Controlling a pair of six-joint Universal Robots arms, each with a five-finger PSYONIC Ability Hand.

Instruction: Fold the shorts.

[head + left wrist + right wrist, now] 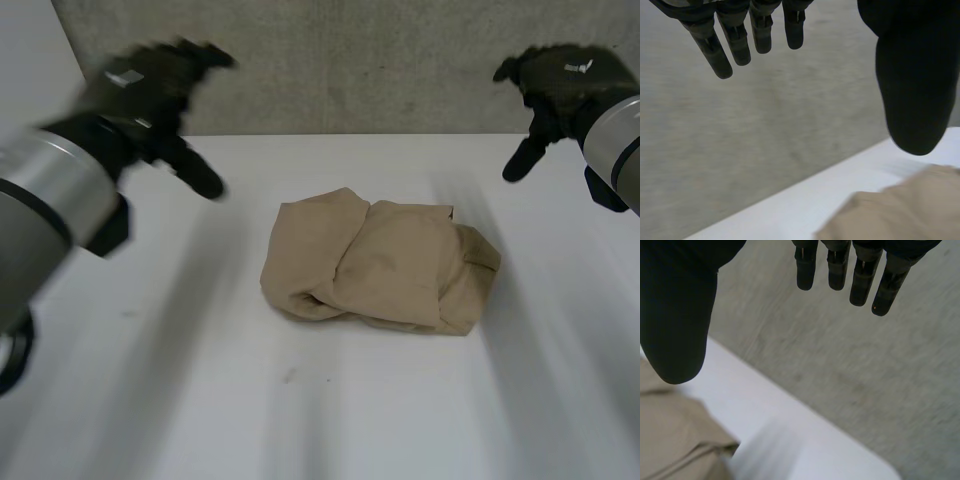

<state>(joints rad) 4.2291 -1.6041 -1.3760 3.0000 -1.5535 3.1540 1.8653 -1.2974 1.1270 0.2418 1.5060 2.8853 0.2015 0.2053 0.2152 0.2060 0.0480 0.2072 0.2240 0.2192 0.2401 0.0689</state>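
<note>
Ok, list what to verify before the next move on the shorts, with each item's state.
1. Shorts fully on the table, away from its edges: ok.
2. Left hand open, holding nothing: ok.
3. Right hand open, holding nothing: ok.
4. Both hands apart from the cloth, one to either side: ok.
5. Fold flat and even: not ok, the bundle is lumpy with uneven edges.
6. Layers underneath lie smooth: cannot tell.

A white table (200, 400) carries folded tan shorts (380, 265) lying near its middle.
</note>
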